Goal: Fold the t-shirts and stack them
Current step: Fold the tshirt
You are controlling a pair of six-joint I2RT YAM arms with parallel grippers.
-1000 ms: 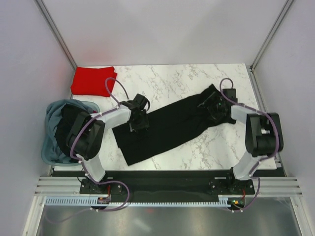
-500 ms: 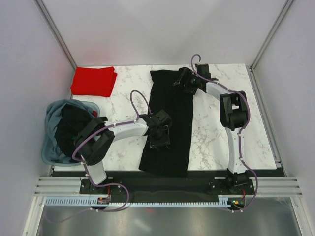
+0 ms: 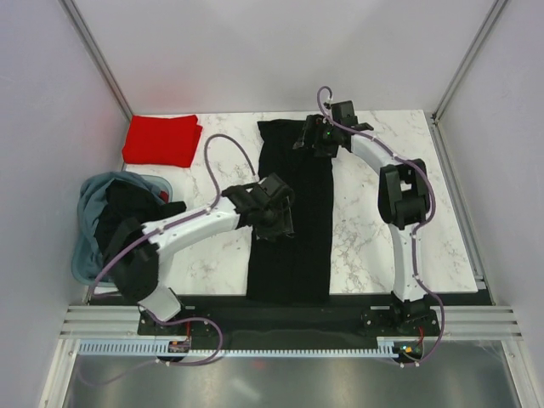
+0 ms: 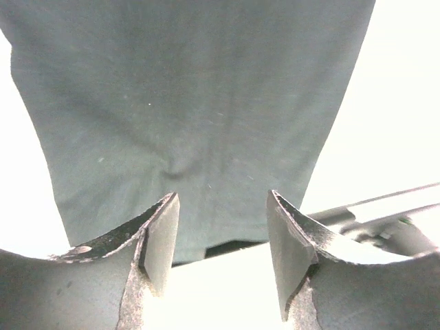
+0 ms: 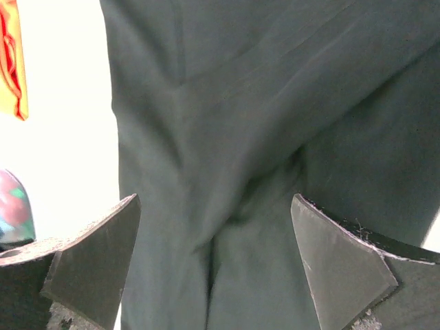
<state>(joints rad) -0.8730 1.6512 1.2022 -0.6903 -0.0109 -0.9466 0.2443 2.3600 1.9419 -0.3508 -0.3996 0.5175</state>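
Black t-shirt [image 3: 293, 255] — both jaws apart, seemingly empty

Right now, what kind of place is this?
Probably a robot lab test booth: two robot arms bolted to a rail, plain white walls closing in a marble-look table, and a black t-shirt laid out flat.

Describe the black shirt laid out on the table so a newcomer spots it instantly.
On the marble table, look at the middle: the black t-shirt lies flat as a long narrow strip from far edge to near edge. Unlike it, the red t-shirt sits folded in the far-left corner, and the other dark clothes are bunched in the grey-blue tub at left.
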